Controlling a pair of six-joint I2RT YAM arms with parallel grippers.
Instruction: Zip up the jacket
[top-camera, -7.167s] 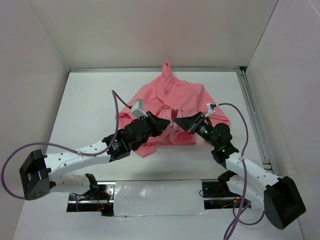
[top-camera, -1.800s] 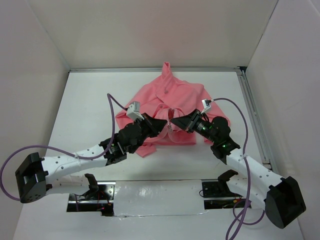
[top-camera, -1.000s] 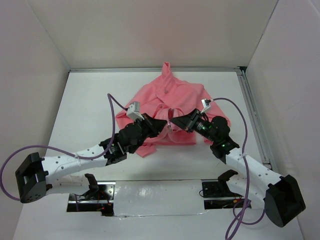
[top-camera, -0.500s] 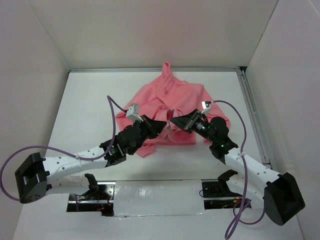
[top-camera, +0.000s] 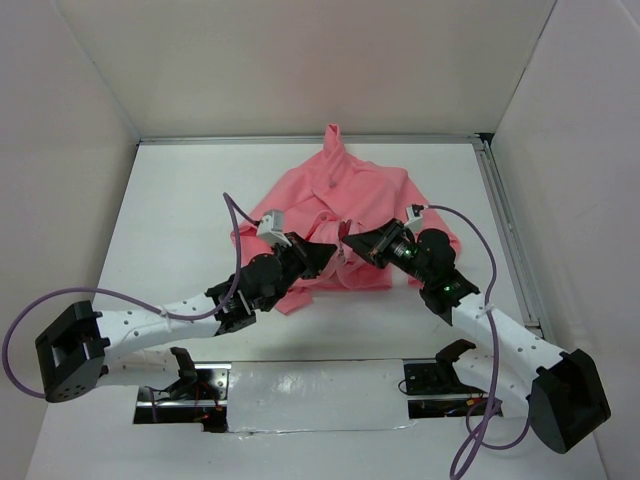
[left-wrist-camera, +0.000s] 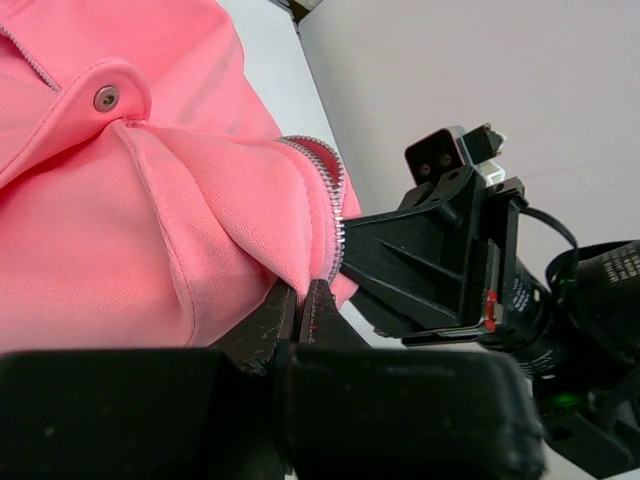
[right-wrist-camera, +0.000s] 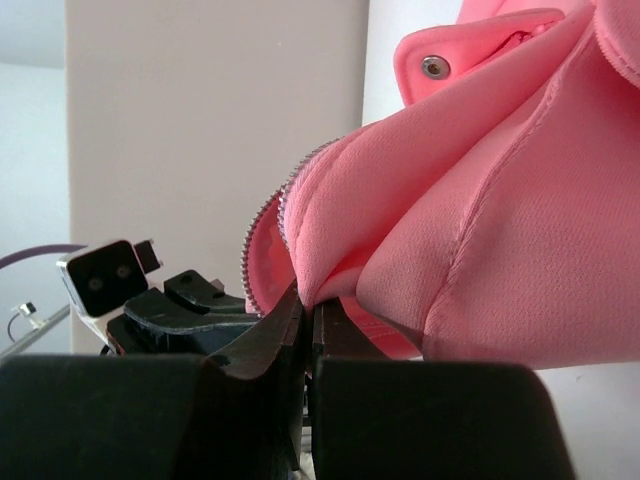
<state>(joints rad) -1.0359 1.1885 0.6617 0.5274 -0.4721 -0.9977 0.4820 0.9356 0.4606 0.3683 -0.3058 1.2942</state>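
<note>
We look down into a white-walled enclosure (top-camera: 300, 60) with a white table (top-camera: 170, 200) as its floor. The jacket (top-camera: 350, 195) lies crumpled on the middle of the table, a little toward the far side, with its hood (top-camera: 333, 140) pointing at the far wall. Its near hem is lifted where the two arms meet.

The left gripper (top-camera: 328, 256) reaches in from the near left and the right gripper (top-camera: 352, 245) from the near right. Their tips face each other, just beside one another, at the jacket's near front edge.

In the left wrist view the jaws are pressed together on a fold of pink fabric. That fold sits right at the row of light zipper teeth (left-wrist-camera: 335, 215), which runs up and away from the tips. A small metal snap (left-wrist-camera: 104, 97) sits on a flap farther up the cloth (it is well apart from the grip).

In the right wrist view the jaws are likewise pinched shut on a pink fold beside a curved line of zipper teeth (right-wrist-camera: 262, 225). We cannot make out a slider or pull tab in either view.

A purple cable (top-camera: 228, 215) loops over the left arm, and another purple cable (top-camera: 480, 235) arcs over the right arm.
</note>
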